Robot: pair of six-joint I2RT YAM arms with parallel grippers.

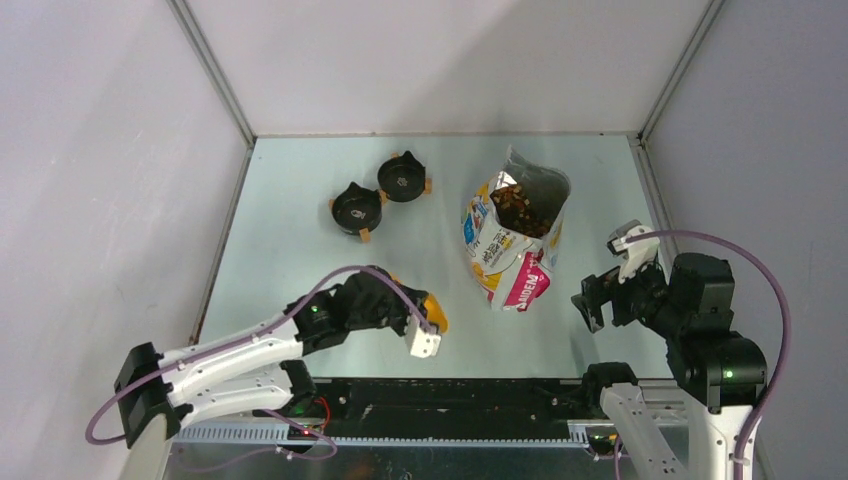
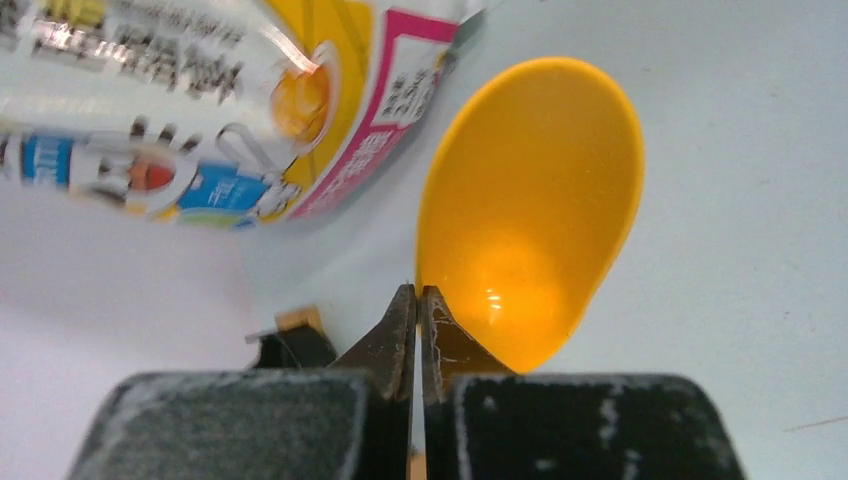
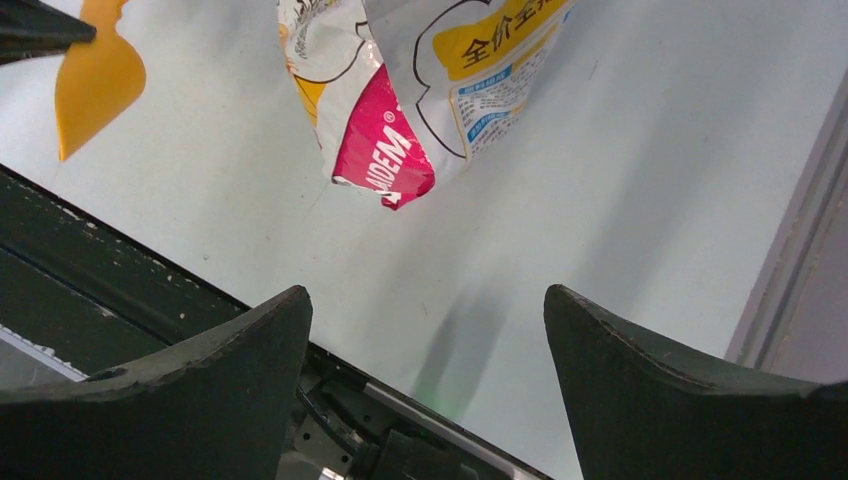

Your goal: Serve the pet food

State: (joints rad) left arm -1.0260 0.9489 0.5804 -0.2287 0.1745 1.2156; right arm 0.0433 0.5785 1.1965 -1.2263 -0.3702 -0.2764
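Here the left end effector (image 2: pixel 415 300) has its jaws pressed together with only a hairline between them, and they pinch the near end of the orange scoop (image 2: pixel 530 200), whose bowl opens straight ahead of the fingertips. The bowl faces the wrist camera and holds nothing. Ahead and to the left of these fingertips in that wrist view stands the printed bag (image 1: pixel 515 240), close to the scoop; whether the two touch cannot be told. In the top view the bag is beyond this end effector and to its right, propped up with its mouth spread wide. The kibble (image 1: pixel 522 212) sits inside that open mouth as a brown heap, well apart from the scoop. Farther out, beyond the left end effector and a little to its left, two black bowls (image 1: pixel 357 209) (image 1: pixel 402 181) with orange tabs lie side by side on the pale surface (image 1: pixel 300 260), touching or nearly so. The right end effector (image 3: pixel 425 295) has its jaws spread wide and grips nothing. It hangs over bare surface near the right wall, and the bag's pink lower corner lies ahead of it and slightly to its left.
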